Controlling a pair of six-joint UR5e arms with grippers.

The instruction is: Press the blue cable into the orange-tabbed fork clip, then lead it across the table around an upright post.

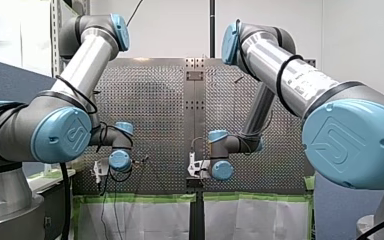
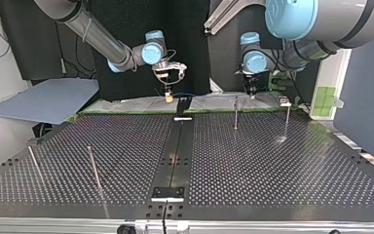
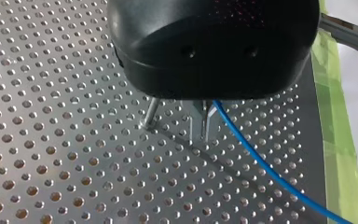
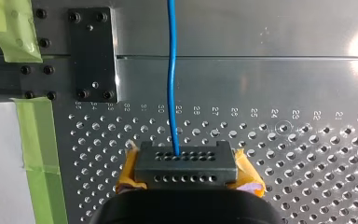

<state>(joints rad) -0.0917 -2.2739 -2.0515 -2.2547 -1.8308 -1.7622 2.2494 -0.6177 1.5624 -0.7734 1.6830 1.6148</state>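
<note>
Over table (image 4: 284,84), right wrist view | blue cable (image 4: 171,70) | axis straight ahead

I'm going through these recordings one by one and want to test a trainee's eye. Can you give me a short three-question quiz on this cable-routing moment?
1. Multiple choice: in the right wrist view, what does my right claw grip? A) the blue cable B) a red cord C) a screwdriver
2. True or false: in the left wrist view, an upright post stands beside my left claw.
3. Fill in: in the top view, my right arm comes in at the view's ____.

Key: 1 A; 2 true; 3 left.
</note>
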